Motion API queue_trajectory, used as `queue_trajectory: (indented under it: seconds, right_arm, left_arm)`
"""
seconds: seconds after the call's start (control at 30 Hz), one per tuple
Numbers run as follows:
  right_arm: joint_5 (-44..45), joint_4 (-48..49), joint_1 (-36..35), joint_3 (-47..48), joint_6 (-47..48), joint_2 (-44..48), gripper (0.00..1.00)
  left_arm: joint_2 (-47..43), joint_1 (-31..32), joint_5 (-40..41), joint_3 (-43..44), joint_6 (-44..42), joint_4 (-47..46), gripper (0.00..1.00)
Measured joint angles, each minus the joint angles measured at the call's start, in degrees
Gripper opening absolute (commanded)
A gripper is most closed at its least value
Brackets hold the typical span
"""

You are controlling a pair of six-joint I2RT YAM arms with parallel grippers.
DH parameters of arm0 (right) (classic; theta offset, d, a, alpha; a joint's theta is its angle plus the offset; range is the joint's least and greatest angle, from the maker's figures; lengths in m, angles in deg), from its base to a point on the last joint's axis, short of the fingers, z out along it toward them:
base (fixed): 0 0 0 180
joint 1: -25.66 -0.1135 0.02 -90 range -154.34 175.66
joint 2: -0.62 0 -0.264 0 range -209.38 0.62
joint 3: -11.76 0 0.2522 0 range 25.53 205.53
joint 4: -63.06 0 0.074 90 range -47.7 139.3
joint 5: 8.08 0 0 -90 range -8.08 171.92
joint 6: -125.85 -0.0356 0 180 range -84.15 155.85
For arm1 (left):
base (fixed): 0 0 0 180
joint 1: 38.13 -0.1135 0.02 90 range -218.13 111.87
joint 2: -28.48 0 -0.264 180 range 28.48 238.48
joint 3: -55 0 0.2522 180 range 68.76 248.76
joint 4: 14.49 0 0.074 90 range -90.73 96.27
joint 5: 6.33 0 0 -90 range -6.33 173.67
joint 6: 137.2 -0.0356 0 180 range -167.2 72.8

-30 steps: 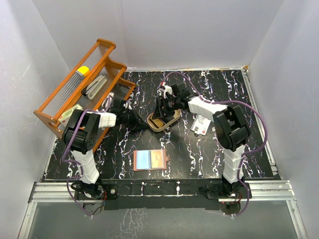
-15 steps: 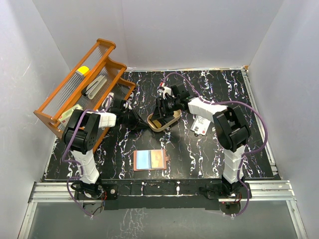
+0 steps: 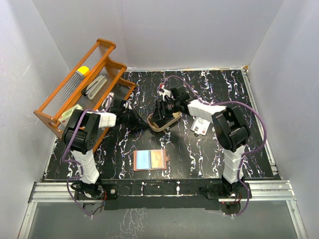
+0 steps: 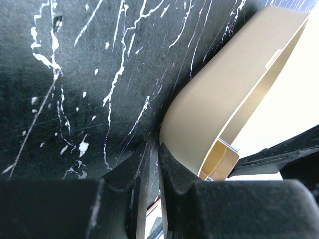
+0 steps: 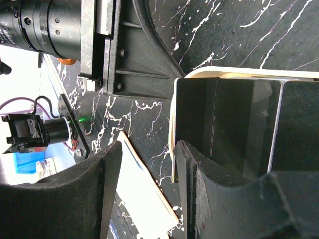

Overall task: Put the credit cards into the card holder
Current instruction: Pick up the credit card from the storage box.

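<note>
- Card holder (image 3: 149, 160) lies open near the front edge, apart from both grippers; white card (image 3: 200, 125) right of tray (image 3: 160, 128)
- left gripper (image 4: 153, 149) jaws almost closed, beside tray wall
- right gripper (image 5: 149, 152) jaws apart, astride tray rim

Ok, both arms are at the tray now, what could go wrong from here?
1. The right pincer straddles the wall of the tan tray, one finger inside, one outside; closing could grab and tip the tray, not a card.
2. The left pincer sits right beside the same tray, so the two could collide.
3. The white card lies by the right arm and could get swept away.
</note>
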Motion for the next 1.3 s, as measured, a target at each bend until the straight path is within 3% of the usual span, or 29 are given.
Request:
queue_trajectory:
  seconds: [0.47,0.6,0.8,0.93,1.3]
  right_arm:
    - [6.9,-4.1,-0.6,1.2,1.4,-0.8,0.41]
    - [10.2,-6.4,-1.3,3.1,2.9,-1.6,0.35]
    - [14.1,-8.9,-3.2,4.8,4.5,-1.9,0.11]
    - [16.7,-9.1,-4.2,5.5,5.0,-1.9,0.01]
    - [24.7,-12.3,-4.2,5.7,7.3,0.9,0.0]
  left_arm:
    - [0.0,0.0,0.0,0.0,0.1,-0.1,0.12]
    - [0.0,0.0,0.0,0.0,0.2,-0.1,0.13]
    - [0.0,0.0,0.0,0.0,0.2,-0.1,0.13]
    - [0.0,0.0,0.0,0.0,0.2,-0.1,0.13]
    - [-1.5,0.0,0.8,0.0,-0.4,3.4,0.2]
